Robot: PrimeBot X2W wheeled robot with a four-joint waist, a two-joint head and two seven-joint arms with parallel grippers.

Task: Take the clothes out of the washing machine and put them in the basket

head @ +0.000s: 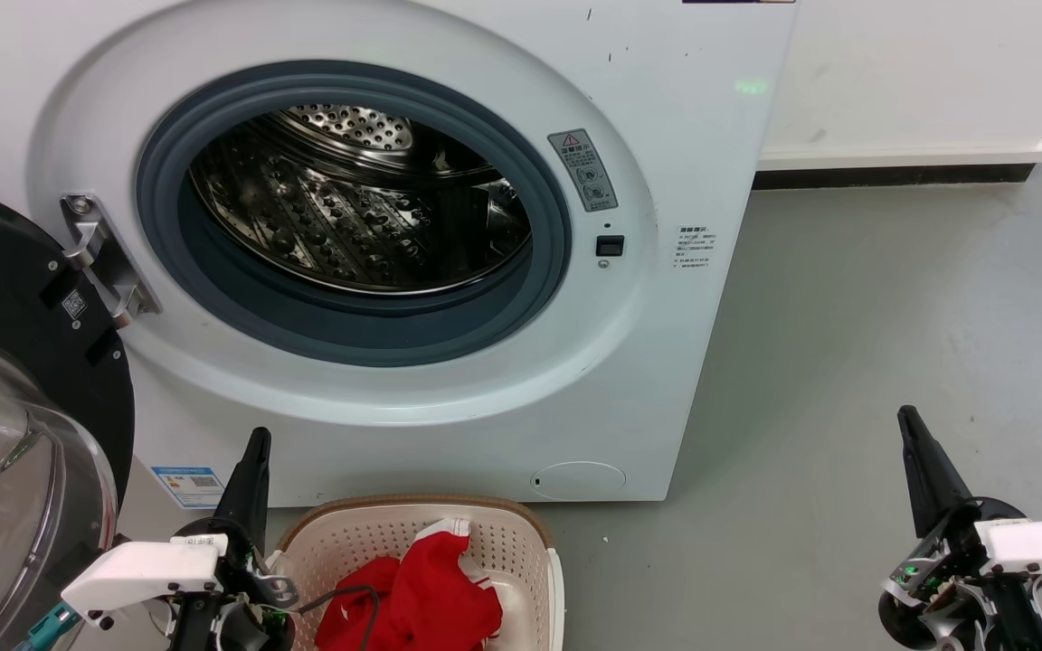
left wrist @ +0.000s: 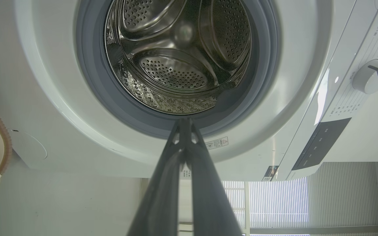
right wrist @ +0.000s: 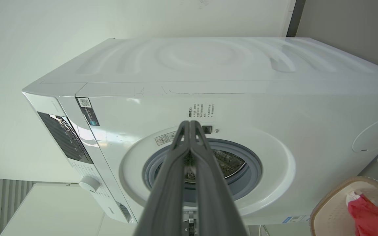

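The white washing machine (head: 684,136) stands with its porthole open, and its steel drum (head: 358,208) holds nothing that I can see. Red clothes (head: 421,592) with white trim lie in the cream basket (head: 521,542) on the floor in front of the washer. My left gripper (head: 257,443) is shut and empty, just left of the basket, pointing up at the washer front. Out at the right, over the bare floor, my right gripper (head: 906,418) is shut on nothing. The left wrist view looks straight into the drum (left wrist: 179,65), fingers together (left wrist: 184,121). In the right wrist view the fingers (right wrist: 189,124) are also together.
The washer's black-rimmed glass door (head: 5,398) hangs open at the left, close to my left arm. Grey floor (head: 892,344) spreads to the right of the washer, ending at a white wall with a dark skirting (head: 901,172).
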